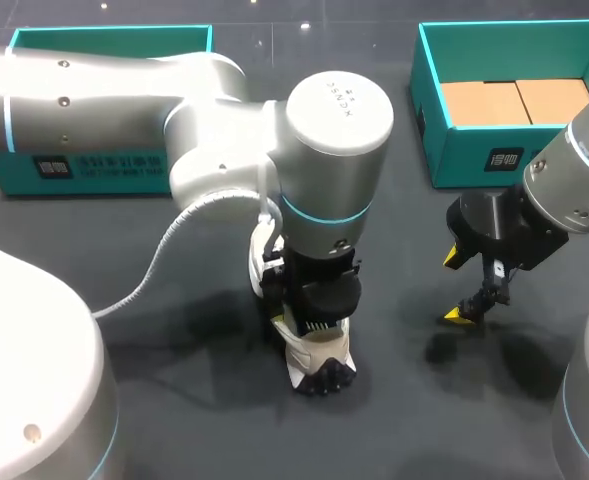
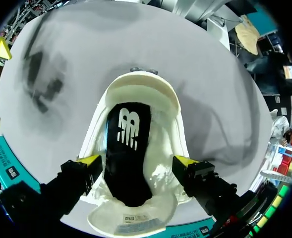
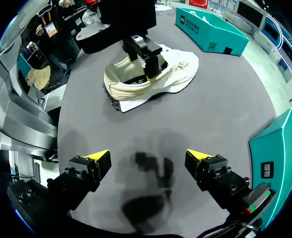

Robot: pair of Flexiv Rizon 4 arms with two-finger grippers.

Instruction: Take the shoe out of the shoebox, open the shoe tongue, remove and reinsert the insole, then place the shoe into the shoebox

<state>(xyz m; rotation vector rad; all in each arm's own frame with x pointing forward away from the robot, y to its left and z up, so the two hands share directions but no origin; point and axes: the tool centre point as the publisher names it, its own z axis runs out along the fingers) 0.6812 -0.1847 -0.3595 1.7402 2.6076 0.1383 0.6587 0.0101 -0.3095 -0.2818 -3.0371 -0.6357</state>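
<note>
Fingers (image 2: pixel 184 160) of the left gripper (image 2: pixel 136 160) clasp the shoe (image 2: pixel 141 94)
Right gripper (image 3: pixel 146 156) spread wide above the table (image 3: pixel 225 99) (shoe well apart)

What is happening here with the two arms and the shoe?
The shoe stands on the dark table, outside the left shoebox and the right shoebox at the back. The left gripper is over it, its fingers pressing the shoe's two sides. The tongue is folded open and the black insole lies inside. The right gripper hangs open above bare table beside the shoe, holding nothing.
</note>
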